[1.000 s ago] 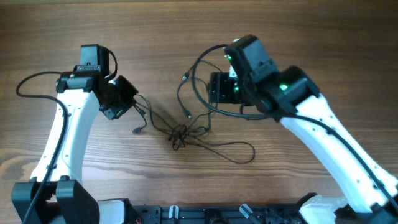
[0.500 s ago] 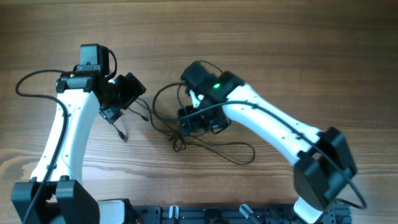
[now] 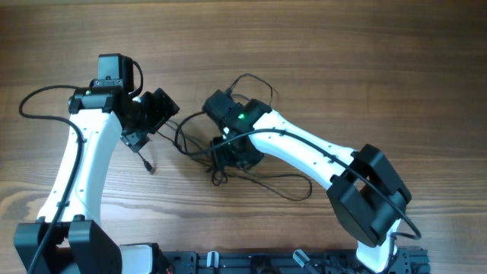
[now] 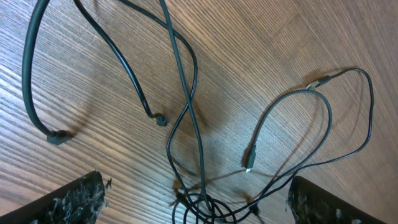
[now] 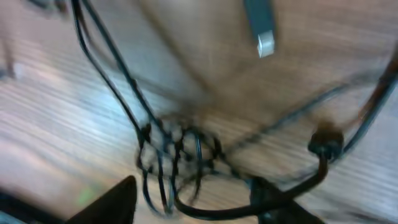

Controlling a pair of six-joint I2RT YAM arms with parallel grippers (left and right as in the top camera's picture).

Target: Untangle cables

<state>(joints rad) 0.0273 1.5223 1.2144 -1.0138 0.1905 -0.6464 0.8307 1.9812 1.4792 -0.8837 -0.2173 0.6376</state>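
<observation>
Worktop (image 3: 342, 61): wood grain, cables (image 4: 186, 81) tangled at centre.
Left tool (image 3: 152, 122): wide open, empty.
Right tool (image 5: 193, 199): jaws apart, straddling knot (image 5: 177, 152).

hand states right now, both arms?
Left hand: open, empty.
Right hand: open, straddling the tangled cables; view blurred, no grip evident.

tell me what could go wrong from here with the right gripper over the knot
1. The right gripper sits with a finger on either side of the knot; closing on the whole bundle could cinch it tighter instead of freeing one strand.
2. The left gripper is open and holds nothing, so a pull would likely drag all the cables across the table.
</observation>
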